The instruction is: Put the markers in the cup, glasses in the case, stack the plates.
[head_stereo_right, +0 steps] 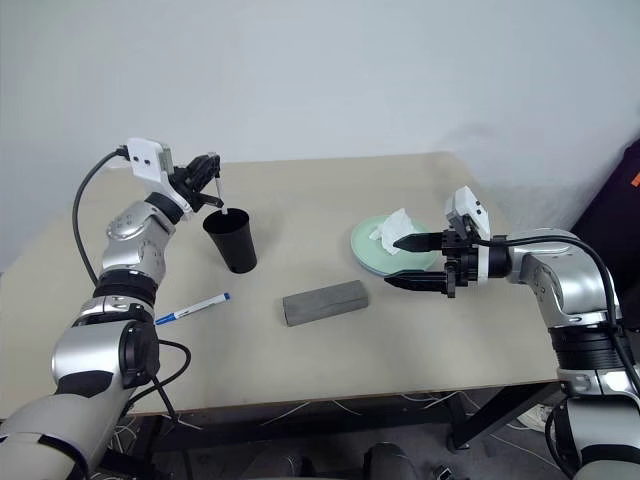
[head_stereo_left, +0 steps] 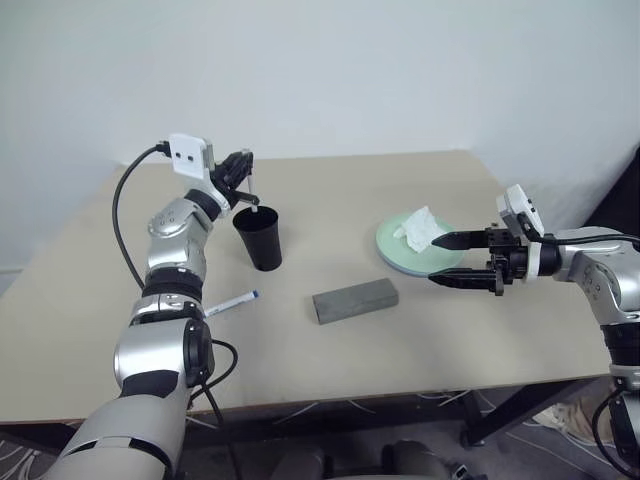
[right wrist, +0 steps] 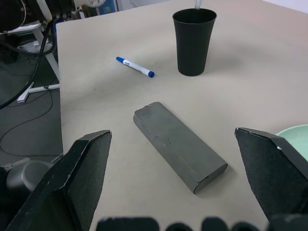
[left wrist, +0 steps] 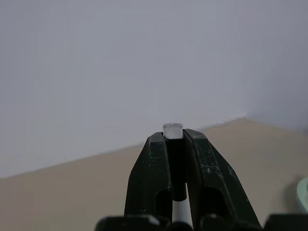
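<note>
1. The left gripper [head_stereo_left: 243, 178] sits in the upper left of the head views, just above the cup [head_stereo_left: 259, 238]. Its fingers are pressed together on the black-capped marker [left wrist: 174, 144]; in the left wrist view the black cap is squeezed between the two black fingers [left wrist: 150, 173], with the cap's pale end poking out past their tips.
2. In the left eye view that marker hangs from the gripper with its white lower end at the cup's rim, by the mouth of the cup; whether it touches the rim I cannot tell.
3. The cup stands upright on the table [head_stereo_left: 420, 330], left of centre in the frame.
4. The blue-capped marker [head_stereo_left: 232, 303] lies flat on the table in the lower left part of the frame, below and to the left of the cup and apart from it.
5. The right gripper [head_stereo_left: 452, 260] is at the right of the frame, pointing toward the left. Its fingers are spread wide, one above the other, with nothing between them.
6. That gripper's upper finger reaches over the near edge of the pale green plate [head_stereo_left: 392, 245], which carries a crumpled white tissue [head_stereo_left: 420, 228]. Whether the finger touches either I cannot tell.
7. The case [head_stereo_left: 355, 300] lies closed on the table near the centre of the frame, between the cup and the plate and lower than both.
8. In the right wrist view the case lies between the spread fingers, well beyond them.
</note>
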